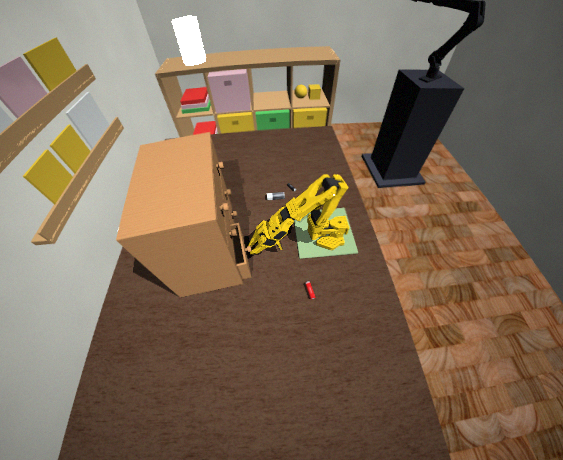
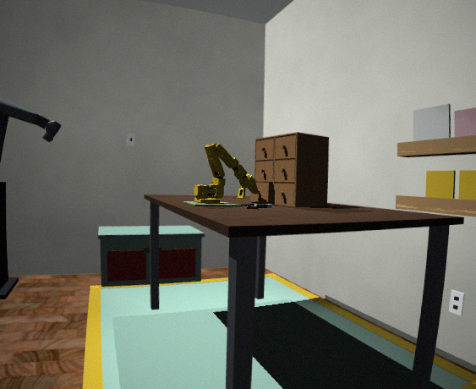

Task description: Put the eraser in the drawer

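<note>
The wooden chest (image 1: 185, 215) stands on the table with its drawers facing my arm; it also shows in the exterior view (image 2: 292, 169). The left drawer of the bottom row (image 1: 243, 257) is pulled out a little. My gripper (image 1: 250, 248) is low at that drawer's front and shut on its handle; it also shows in the exterior view (image 2: 261, 196). A small red oblong thing (image 1: 310, 289) lies on the table in front of the chest. A white and grey thing (image 1: 275, 196) and a small black thing (image 1: 291, 187) lie behind the arm. I cannot tell which of them is the eraser.
The arm's base sits on a green mat (image 1: 327, 240). The other drawers look shut. A bookshelf (image 1: 250, 92) stands beyond the table's far end. A black pedestal with a dark arm (image 1: 415, 130) stands on the floor to the right.
</note>
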You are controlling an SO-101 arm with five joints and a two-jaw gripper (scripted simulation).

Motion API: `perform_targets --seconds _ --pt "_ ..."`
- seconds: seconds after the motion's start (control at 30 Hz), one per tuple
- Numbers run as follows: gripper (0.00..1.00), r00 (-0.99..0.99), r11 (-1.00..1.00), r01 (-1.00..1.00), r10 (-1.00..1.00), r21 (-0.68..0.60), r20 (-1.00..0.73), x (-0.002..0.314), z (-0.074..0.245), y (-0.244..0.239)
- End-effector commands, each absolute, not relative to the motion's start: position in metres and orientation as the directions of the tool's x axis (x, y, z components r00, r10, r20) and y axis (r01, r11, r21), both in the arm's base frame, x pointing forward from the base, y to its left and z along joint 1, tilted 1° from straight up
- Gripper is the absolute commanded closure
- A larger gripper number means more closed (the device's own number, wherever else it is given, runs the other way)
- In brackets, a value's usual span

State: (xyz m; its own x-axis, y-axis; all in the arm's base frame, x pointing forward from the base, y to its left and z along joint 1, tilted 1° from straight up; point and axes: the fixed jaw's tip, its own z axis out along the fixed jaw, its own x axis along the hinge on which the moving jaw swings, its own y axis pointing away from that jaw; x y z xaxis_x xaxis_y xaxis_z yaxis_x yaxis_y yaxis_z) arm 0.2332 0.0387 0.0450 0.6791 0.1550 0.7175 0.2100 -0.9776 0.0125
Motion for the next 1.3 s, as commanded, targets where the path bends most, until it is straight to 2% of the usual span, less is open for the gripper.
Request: perform_targets --seconds 0.0,1.27 --pt "1.0 0.67 -0.98 0.201 0.141 0.005 0.728 0.231 0.049 0.038" --pt "1.0 0.67 -0.979 0.205 0.144 0.005 0.728 0.219 0.048 0.037"
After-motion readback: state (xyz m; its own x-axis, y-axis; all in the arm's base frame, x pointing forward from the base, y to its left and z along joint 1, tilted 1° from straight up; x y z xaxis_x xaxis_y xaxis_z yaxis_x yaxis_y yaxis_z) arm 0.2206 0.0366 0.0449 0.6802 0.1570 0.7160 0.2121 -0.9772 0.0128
